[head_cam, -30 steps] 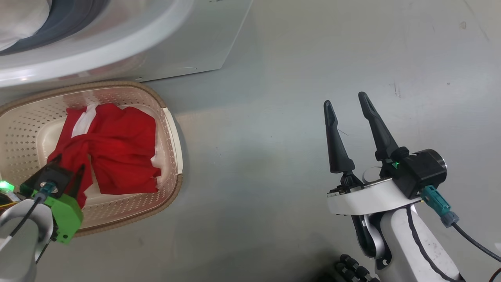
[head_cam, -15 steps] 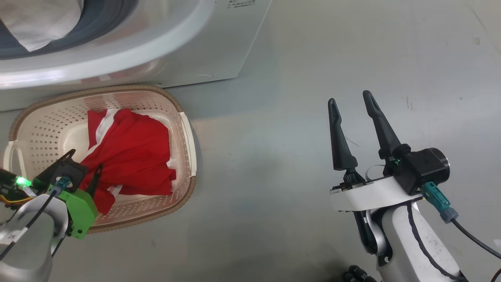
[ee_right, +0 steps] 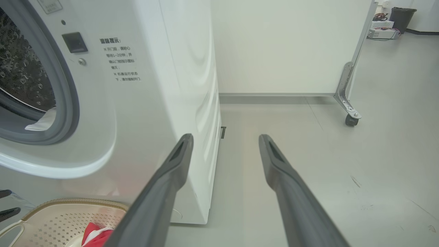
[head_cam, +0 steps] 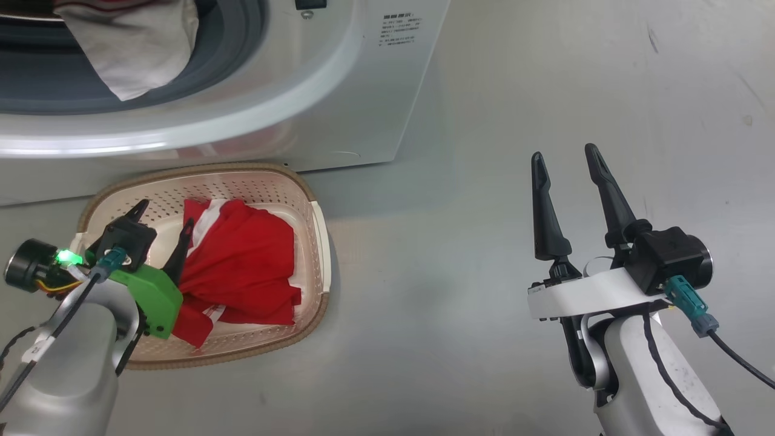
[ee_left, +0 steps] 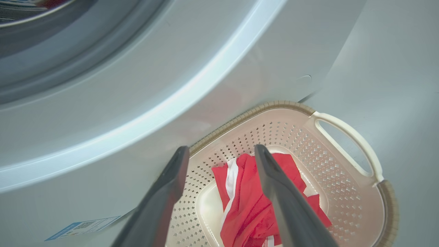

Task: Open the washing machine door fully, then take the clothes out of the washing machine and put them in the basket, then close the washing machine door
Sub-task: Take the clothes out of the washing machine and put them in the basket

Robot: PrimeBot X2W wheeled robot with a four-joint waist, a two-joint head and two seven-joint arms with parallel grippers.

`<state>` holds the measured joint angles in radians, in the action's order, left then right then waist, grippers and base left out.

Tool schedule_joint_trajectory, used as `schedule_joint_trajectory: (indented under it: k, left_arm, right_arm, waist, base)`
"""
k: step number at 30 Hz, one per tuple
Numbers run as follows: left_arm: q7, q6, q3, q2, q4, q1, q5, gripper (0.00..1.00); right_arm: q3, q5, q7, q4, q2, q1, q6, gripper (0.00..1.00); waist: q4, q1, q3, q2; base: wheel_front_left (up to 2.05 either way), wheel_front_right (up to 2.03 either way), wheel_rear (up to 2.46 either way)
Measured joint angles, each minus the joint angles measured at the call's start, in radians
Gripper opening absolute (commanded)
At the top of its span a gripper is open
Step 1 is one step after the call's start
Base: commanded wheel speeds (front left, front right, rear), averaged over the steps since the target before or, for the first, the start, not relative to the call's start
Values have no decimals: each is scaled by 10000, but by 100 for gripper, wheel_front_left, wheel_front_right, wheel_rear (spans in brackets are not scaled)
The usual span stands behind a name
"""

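The white washing machine [head_cam: 339, 91] stands at the top left with its grey gasket [ee_right: 67, 103] exposed. A white garment [head_cam: 139, 54] hangs over the lip of the drum opening. The washing machine door is out of view. In front of the machine, on the floor, sits the cream basket [head_cam: 319, 230], and red and white clothes [head_cam: 248, 266] lie in it. My left gripper [head_cam: 162, 218] is open over the basket's left side, and the red cloth [ee_left: 253, 202] lies below its fingers, not held. My right gripper [head_cam: 563, 154] hangs open over bare floor, well right of the basket.
Grey floor [head_cam: 454, 272] stretches to the right of the basket and the machine. A white partition on a castor wheel [ee_right: 350, 120] stands behind, to the right of the washer. A dark bin [ee_right: 401, 17] is far back. A blue label [ee_left: 82, 228] sticks out low on the washer's front.
The left gripper has opened and let go of the red garment, which now rests in the basket. The head camera has tilted up, bringing more of the drum opening into view. The right gripper stays open.
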<state>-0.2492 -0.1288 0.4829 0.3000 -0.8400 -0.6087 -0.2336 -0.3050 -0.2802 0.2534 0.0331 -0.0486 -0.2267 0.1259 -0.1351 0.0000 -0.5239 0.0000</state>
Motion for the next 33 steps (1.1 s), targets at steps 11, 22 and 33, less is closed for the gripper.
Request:
schedule_joint_trajectory:
  k: [11,22,33]
  left_arm:
    - [-29,0,-1007,-163,1797,309,-596,100]
    - [-29,77,-1935,-245,3160,1962,-918,100]
    - [-29,635,-2863,-510,4681,3717,-941,100]
  right_arm:
    - [370,0,0,422,-2,397,-15,100]
    - [719,-6,0,692,0,1351,-370,100]
    - [853,-19,0,773,17,2026,-725,100]
  waist:
    - [632,0,1245,0]
    - [1208,0,2630,0]
    - [1548,0,3787,0]
  base:
    - [0,0,0]
    - [0,0,0]
    - [0,0,0]
